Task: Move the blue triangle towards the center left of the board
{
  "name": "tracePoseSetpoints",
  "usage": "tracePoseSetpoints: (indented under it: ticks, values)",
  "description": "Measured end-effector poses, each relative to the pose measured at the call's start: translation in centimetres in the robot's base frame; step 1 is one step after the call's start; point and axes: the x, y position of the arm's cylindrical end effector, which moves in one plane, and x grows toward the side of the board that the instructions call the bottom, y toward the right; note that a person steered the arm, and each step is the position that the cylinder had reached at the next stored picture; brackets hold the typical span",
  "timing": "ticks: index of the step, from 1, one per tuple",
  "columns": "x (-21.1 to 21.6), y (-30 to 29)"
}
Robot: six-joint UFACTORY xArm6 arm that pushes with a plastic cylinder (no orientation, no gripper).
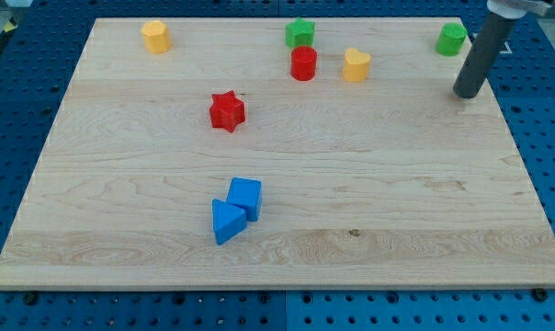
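The blue triangle [226,222] lies on the wooden board [397,184], below centre and a little to the view's left. A blue cube [246,197] touches its upper right side. My tip [467,94] is the lower end of a dark rod that comes down from the view's top right corner. It stands near the board's right edge, far to the right of and above the blue triangle, and touches no block. The nearest block to it is a green one [451,39], just above and to its left.
A red star [227,110] sits left of centre. A yellow block [155,36] is at the top left. A green star [300,33], a red cylinder [303,63] and a yellow heart-shaped block [356,65] cluster at the top centre. Blue pegboard surrounds the board.
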Motion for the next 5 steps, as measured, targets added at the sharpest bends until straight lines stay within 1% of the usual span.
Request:
tracePoseSetpoints:
  ticks: [1,2,3,5]
  values:
    - [0.1,-4.3]
    - [1.8,-8.8]
    - [6.8,-9.1]
    - [21.0,-9.6]
